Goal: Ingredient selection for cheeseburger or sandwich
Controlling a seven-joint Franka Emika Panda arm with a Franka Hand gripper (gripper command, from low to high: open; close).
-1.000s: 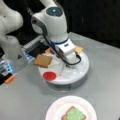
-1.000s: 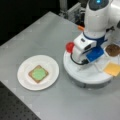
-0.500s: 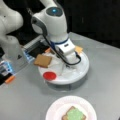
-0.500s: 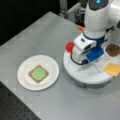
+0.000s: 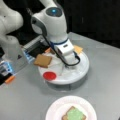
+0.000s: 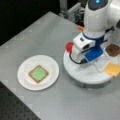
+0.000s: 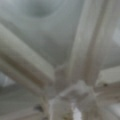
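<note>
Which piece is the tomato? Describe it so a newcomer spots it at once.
Find the round white tray under the robot arm, not the white plate holding toast with lettuce. In a front view, the tomato disc lies on the tray's lower left edge, below the toast square. It is the only red, round piece.

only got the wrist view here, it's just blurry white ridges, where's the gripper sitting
Observer: The gripper is low over the middle of the white round tray, as seen in both front views.
Operator: anything on the plate
Observer: Yes. The white plate holds a toast square with green lettuce on top.
Operator: what's on the tray then
Observer: A second toast square, the red tomato disc, the yellow cheese square and the dark patty, all lying around the gripper and none stacked.
</note>
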